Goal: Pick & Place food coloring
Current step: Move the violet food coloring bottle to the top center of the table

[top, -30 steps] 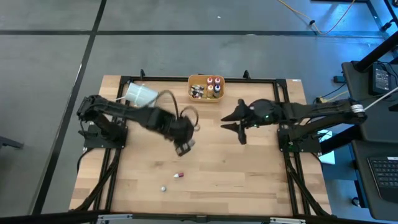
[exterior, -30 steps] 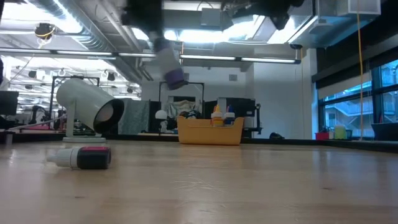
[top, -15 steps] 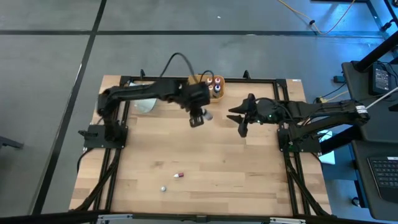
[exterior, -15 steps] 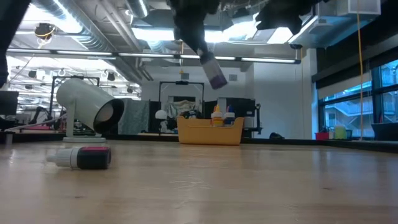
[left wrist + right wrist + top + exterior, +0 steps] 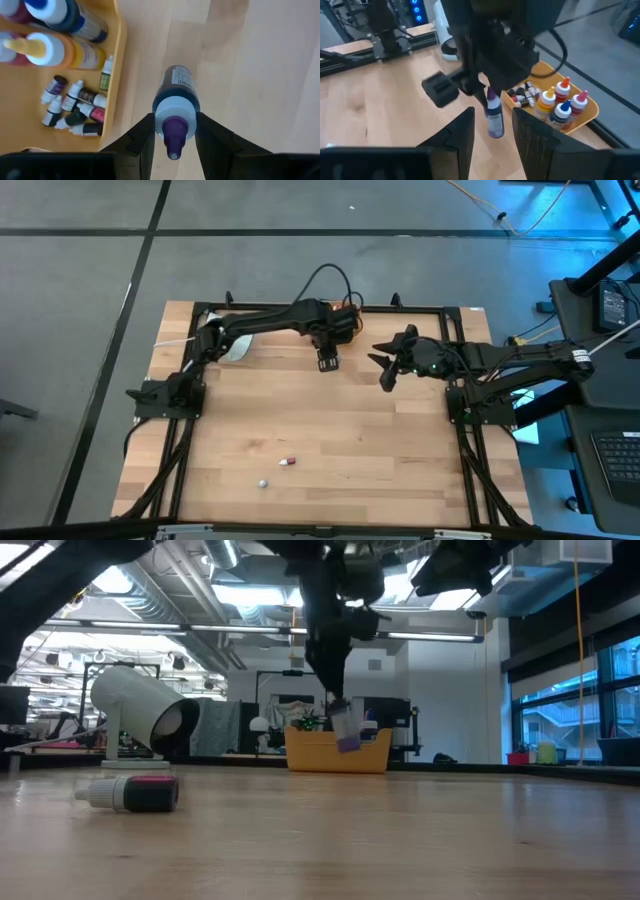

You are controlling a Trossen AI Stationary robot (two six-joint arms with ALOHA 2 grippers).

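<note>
Fingers (image 5: 142,135) of the left gripper (image 5: 172,131) pinch a purple-capped food coloring bottle (image 5: 175,107) by its shoulder, cap toward the wrist, body hanging down over bare table (image 5: 350,430) just beside the orange bin (image 5: 117,60). That bin holds larger dropper bottles and a cluster of tiny vials (image 5: 75,107). Partly spread, the right gripper (image 5: 385,370) hovers empty near the bin. Near the table's front edge lie a red-labelled bottle (image 5: 287,463) and a small white one (image 5: 262,481). One white lamp-like cylinder stands tilted on its base.

Purple-capped dark bottle (image 5: 175,107) held beside bin, small vials (image 5: 75,108) inside, red-labelled one (image 5: 287,463) lying mid-table
</note>
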